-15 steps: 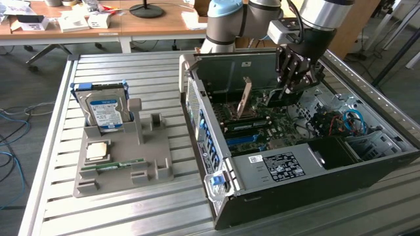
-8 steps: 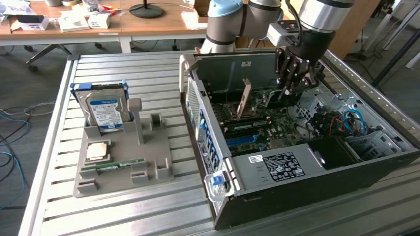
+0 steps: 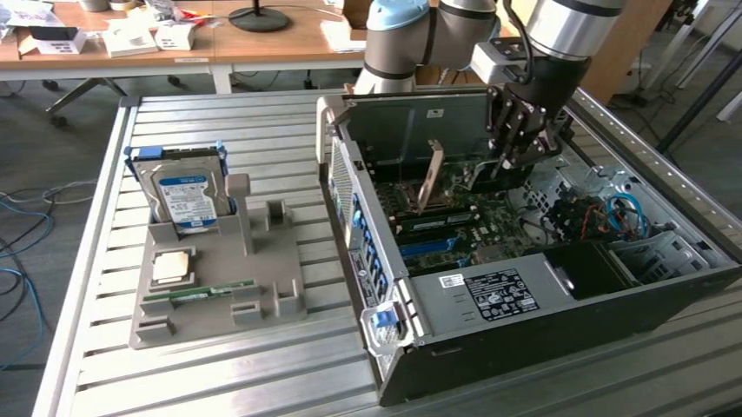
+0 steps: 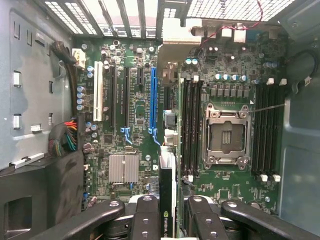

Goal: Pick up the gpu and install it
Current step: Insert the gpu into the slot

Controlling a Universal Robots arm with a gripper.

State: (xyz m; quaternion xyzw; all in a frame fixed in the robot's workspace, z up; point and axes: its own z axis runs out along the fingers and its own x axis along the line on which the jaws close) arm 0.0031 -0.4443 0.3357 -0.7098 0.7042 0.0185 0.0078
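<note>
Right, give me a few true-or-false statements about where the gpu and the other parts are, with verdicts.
1. The gripper holds the gpu over the motherboard. True.
2. The hard drive lies flat inside the case. False: it stands upright in the grey holder, outside the case.
3. The memory stick lies on the grey holder. True.
4. The case is closed. False: its side is open and the motherboard shows.

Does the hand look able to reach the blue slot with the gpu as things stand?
Probably yes: the hand holds the gpu over the open case, and nothing covers the blue slot.
</note>
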